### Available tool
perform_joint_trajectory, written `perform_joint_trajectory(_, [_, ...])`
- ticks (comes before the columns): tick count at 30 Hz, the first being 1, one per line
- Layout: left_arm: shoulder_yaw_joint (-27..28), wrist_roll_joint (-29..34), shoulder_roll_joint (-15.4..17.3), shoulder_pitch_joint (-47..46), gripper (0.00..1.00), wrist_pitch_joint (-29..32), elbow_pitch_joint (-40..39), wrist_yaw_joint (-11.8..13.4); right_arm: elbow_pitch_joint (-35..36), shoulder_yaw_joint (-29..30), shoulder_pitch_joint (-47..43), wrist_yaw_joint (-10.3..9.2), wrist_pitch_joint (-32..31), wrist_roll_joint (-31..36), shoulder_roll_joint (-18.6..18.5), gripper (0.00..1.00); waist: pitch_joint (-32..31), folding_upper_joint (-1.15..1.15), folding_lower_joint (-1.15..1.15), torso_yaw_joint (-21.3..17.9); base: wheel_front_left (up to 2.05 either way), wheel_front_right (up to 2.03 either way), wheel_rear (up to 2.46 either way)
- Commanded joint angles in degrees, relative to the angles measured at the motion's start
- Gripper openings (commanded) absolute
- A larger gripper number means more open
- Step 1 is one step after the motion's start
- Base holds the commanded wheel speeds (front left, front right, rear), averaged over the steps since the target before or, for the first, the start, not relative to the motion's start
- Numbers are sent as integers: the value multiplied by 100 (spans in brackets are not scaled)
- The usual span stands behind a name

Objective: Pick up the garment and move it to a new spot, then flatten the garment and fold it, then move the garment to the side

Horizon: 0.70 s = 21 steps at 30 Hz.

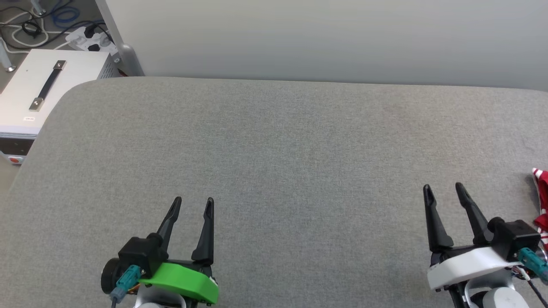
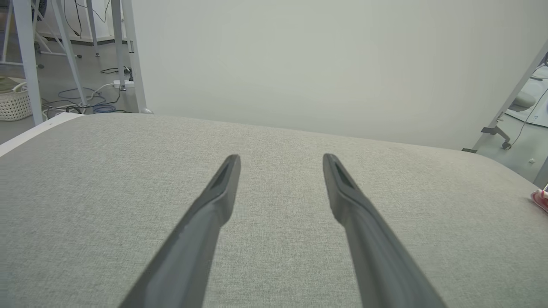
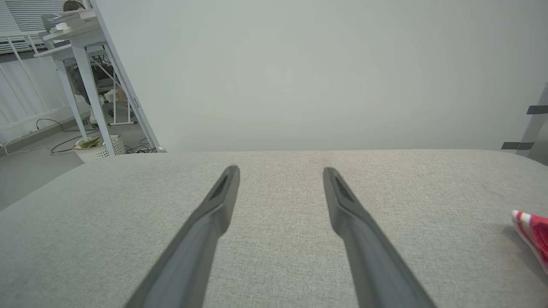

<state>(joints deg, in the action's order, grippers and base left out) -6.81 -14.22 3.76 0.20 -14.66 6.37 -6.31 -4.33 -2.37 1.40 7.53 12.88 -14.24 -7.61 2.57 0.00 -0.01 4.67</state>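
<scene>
Nearest us, our left end effector (image 1: 193, 199) and right end effector (image 1: 443, 186) hover over the near edge of the grey desk (image 1: 274, 141). Each has its fingers spread wide and holds nothing, which we judge to be a resting stance. We see a red-and-white striped sliver of the garment (image 1: 541, 194) on the desk's far right, just beyond the right end effector. Whether it is folded or crumpled we cannot tell, so it may be awaiting pickup or already set aside. Off the desk's left corner stands a white case (image 1: 43, 90).

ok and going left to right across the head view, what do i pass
white box with a black handle → left gripper, open → right gripper, open → red and white garment at the right edge
</scene>
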Motion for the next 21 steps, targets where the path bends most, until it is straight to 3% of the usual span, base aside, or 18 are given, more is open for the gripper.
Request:
perform_joint_trajectory(1, [28,91,-39,120,100,-33,15,-32,-44,-27,-83,-4,64,85,35,100,-45,0,1,18,0,0,0])
perform_joint_trajectory(21, [186,79,-87,138,100,-34,18,-106,-335,-43,-25,-4,198,177,143,100,-28,0,1,0,0,0,0])
